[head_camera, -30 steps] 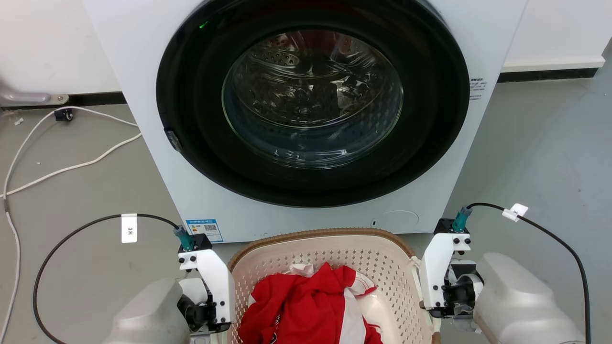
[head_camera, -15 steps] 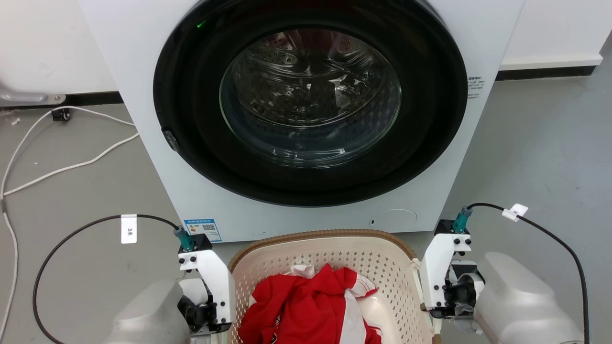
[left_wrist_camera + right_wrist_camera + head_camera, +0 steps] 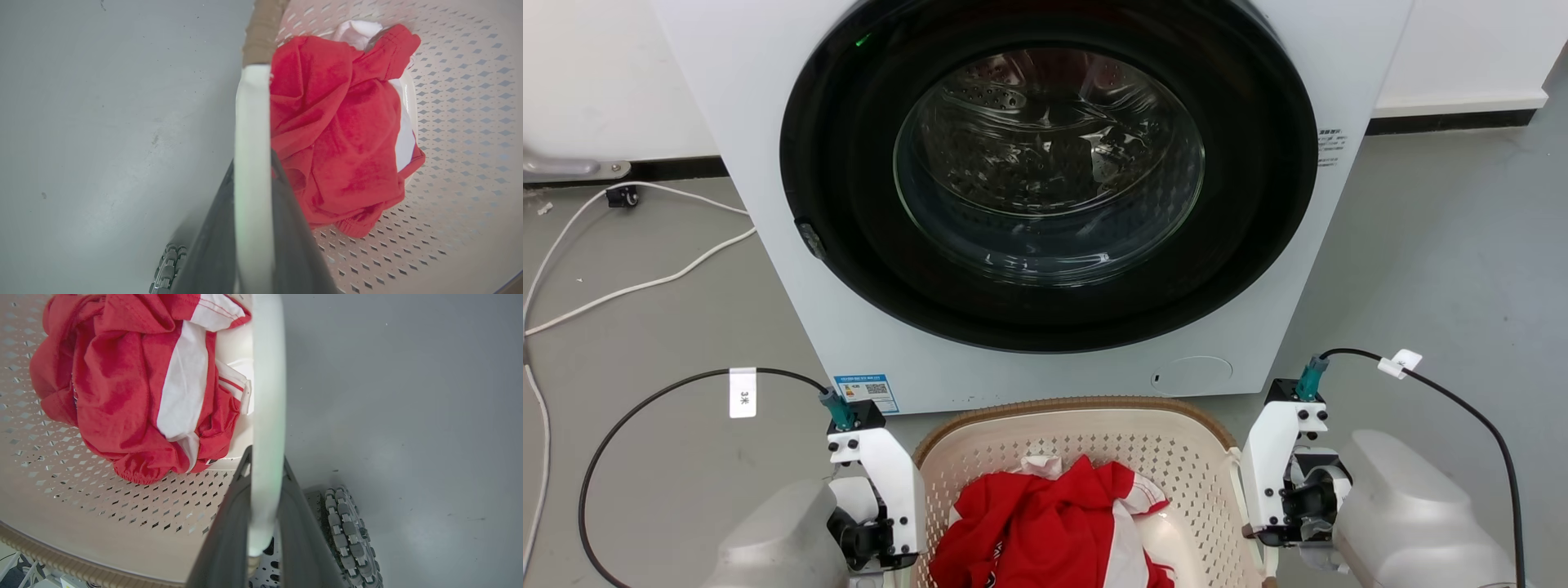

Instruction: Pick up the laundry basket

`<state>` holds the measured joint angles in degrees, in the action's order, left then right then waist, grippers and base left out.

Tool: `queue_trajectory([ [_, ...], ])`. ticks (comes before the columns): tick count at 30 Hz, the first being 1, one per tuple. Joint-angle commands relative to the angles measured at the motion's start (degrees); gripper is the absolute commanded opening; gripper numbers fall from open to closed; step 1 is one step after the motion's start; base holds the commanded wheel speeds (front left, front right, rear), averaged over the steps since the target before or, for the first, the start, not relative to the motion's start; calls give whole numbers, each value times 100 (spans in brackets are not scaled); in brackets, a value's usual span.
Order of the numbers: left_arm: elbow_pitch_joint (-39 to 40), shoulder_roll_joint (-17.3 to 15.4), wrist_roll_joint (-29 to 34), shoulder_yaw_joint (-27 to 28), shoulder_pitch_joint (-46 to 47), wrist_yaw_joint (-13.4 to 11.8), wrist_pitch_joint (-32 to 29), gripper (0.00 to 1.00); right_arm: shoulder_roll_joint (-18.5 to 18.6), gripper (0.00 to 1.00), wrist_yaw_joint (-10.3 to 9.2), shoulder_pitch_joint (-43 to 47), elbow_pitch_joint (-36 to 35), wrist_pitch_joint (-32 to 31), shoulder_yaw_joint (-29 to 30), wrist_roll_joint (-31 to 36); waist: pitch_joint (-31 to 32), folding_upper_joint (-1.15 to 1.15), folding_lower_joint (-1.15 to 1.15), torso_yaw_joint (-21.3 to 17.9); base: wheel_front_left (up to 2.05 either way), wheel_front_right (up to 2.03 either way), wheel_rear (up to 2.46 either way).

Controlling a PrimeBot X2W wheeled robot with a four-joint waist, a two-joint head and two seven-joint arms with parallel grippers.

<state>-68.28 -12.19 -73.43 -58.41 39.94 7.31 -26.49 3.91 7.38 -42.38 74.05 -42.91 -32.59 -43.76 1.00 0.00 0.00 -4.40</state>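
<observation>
Jaws clamped on the white handles point(image 3: 252, 106), one each: left gripper point(image 3: 253, 163), right gripper point(image 3: 265, 457). Washer point(image 3: 768, 163) (door shut) stands behind. Laundry basket point(image 3: 1094, 433) sits just before it, between both arms. Red-and-white garment point(image 3: 1045, 523) lies crumpled inside.
</observation>
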Motion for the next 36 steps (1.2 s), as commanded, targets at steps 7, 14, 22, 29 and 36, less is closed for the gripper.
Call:
queue_trajectory([
  [7, 26, 63, -64, -54, 54, 30, 38, 0, -93, 0, 20, 57, -35, -5, 116, 82, -4, 0, 0, 5, 0, 0, 0],
  [14, 21, 78, -103, -94, 51, 30, 41, 0, -106, 0, 20, 84, -36, -32, 216, 165, 7, 0, 0, 11, 0, 0, 0],
  [22, 25, 70, -151, -130, 69, 30, 61, 0, -113, 0, 20, 93, -36, -47, 304, 248, 5, 0, 0, 11, 0, 0, 0],
  [29, 14, 62, -180, -163, 81, 30, 71, 0, -117, 0, 20, 90, -35, -28, 393, 331, 5, 0, 0, 11, 0, 0, 0],
  [36, 3, 46, -215, -188, 65, 30, 96, 0, -121, 0, 20, 108, -35, -24, 476, 430, 13, 0, 0, 15, 0, 0, 0],
])
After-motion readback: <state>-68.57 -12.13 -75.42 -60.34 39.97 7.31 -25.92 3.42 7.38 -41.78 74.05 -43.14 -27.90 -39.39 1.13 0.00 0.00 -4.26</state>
